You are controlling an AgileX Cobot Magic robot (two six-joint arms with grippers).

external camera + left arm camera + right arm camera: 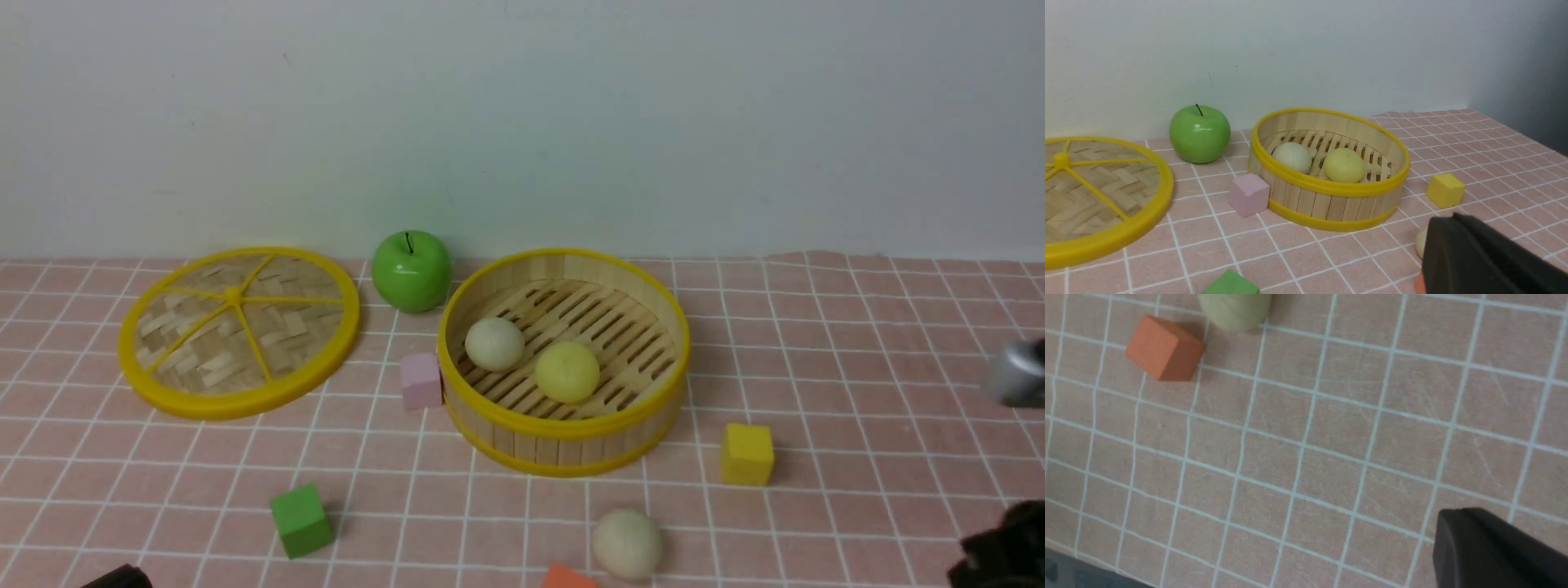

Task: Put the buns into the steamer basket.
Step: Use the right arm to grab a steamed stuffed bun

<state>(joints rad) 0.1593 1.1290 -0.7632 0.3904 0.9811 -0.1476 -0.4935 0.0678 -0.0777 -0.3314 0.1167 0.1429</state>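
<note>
The steamer basket (563, 453) stands mid-table, with one off-white bun (494, 344) and the pale yellow bun (566, 371) on its slatted floor. A second off-white bun (627, 543) lies on the cloth in front of the basket, next to an orange cube (567, 578). In the left wrist view my left gripper (1453, 217) is shut and empty, and it half hides that loose bun (1421, 243). In the right wrist view my right gripper (1457, 511) hangs over bare cloth, fingers together and holding nothing. The loose bun (1235, 310) is well away from it.
The flat woven lid (239, 331) lies at the left and a green apple (411, 269) stands by the wall. Pink (421, 380), green (301, 519) and yellow (746, 454) cubes lie around the basket. The wall closes the far side.
</note>
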